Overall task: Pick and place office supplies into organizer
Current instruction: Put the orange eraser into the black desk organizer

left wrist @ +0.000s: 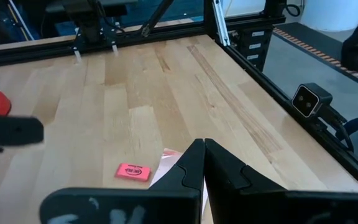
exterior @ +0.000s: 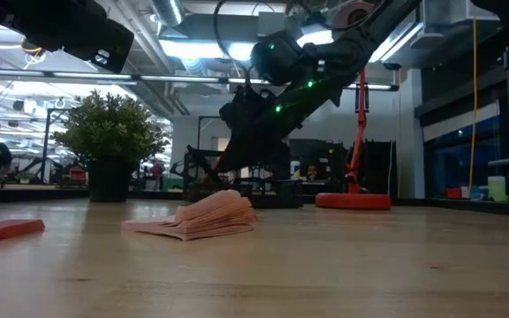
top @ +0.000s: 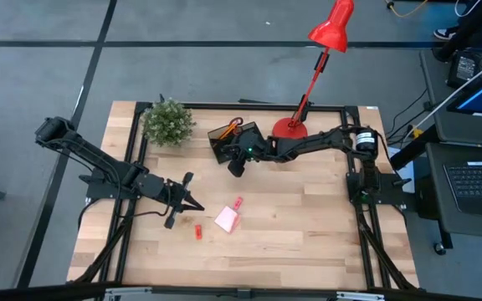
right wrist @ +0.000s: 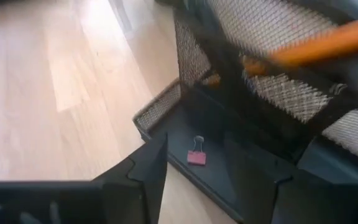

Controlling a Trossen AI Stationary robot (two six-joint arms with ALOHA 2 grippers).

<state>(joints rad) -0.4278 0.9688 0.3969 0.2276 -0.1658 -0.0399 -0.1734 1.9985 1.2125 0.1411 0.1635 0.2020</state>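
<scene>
Jaws of the right gripper (right wrist: 219, 177) are seen parted over the low front tray of the organizer (right wrist: 241, 106), with nothing held between them. On the tray floor, in the gap between the two dark fingers, a small red binder clip (right wrist: 196, 155) is seen lying free of both. Behind the tray, the organizer's taller mesh compartment is seen with an orange pencil (right wrist: 328, 43) leaning across it. From above, the right gripper (top: 237, 163) is found at the near edge of the organizer (top: 224, 138), which stands at the far side of the counter (top: 308, 226) between a green potted plant (top: 168, 122) and the round base of a red desk lamp (top: 289, 127).

Jaws of the left gripper (left wrist: 202, 163) are pressed together, empty, above the counter (left wrist: 166, 81). The left gripper (top: 192, 203) is placed toward the near left part of the counter. Just beyond its tips a pink note pad (top: 227, 219) is seen, with a small red block (top: 238, 202) near it and another small red block (top: 198, 231) on its other side. In the left wrist view a pink eraser-like block (left wrist: 133, 172) is shown flat on the wood beside the pad's edge. In the low view the fanned pad (exterior: 203, 216) is seen resting on the counter, well apart from the organizer behind it.
</scene>
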